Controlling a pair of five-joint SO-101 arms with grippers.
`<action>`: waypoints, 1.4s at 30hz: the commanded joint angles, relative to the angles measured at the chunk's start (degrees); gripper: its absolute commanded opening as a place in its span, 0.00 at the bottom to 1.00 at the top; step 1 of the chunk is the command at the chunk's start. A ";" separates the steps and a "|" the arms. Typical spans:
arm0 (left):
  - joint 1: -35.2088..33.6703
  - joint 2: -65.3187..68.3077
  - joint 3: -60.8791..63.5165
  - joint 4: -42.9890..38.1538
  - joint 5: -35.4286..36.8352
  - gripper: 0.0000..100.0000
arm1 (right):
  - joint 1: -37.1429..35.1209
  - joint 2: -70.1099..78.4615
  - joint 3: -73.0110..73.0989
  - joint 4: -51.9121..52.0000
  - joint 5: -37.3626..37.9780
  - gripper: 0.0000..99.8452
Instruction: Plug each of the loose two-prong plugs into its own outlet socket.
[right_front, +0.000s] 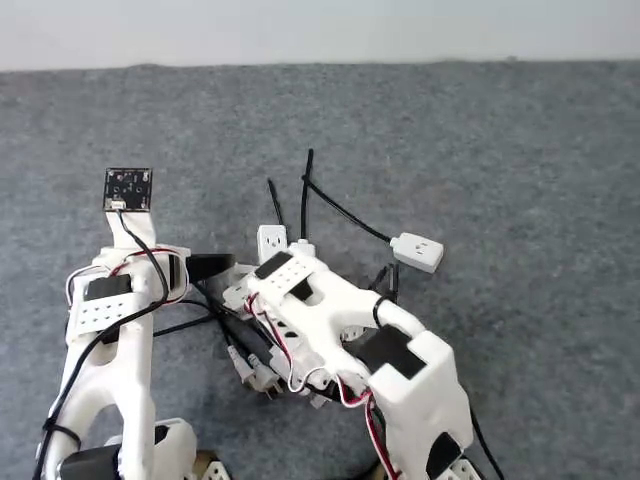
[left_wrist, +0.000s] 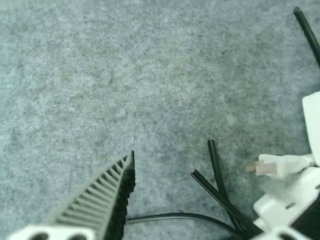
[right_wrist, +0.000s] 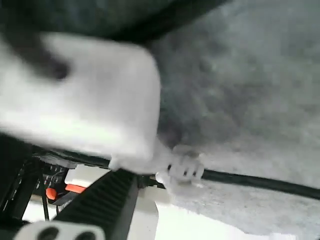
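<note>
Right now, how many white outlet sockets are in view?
At least 3. One white plastic outlet socket lies apart on the grey felt; the others sit by and under an arm. More may be hidden.

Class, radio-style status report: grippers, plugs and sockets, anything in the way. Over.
Left gripper low over felt. Right gripper by near socket, plug prongs bare, unseated. Far socket empty. Black cables crossing between arms.

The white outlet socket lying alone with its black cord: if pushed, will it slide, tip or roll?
The outlet socket looks small, boxy and lies flat, so it probably slides rather than tips or rolls. The fuzzy grey table cover may drag on it. Its black cord curves loosely, so it seems flexible and may swing the socket round.
</note>
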 joint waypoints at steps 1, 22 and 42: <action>0.09 0.09 -0.40 -1.49 0.18 0.52 | -0.57 0.75 -0.62 -2.51 -0.62 0.54; 0.09 -0.26 -0.40 -1.41 0.18 0.52 | 4.26 0.31 -0.79 -4.44 5.10 0.02; 0.09 0.00 -0.40 -1.49 0.18 0.52 | 9.01 -1.63 -1.14 2.42 7.38 0.02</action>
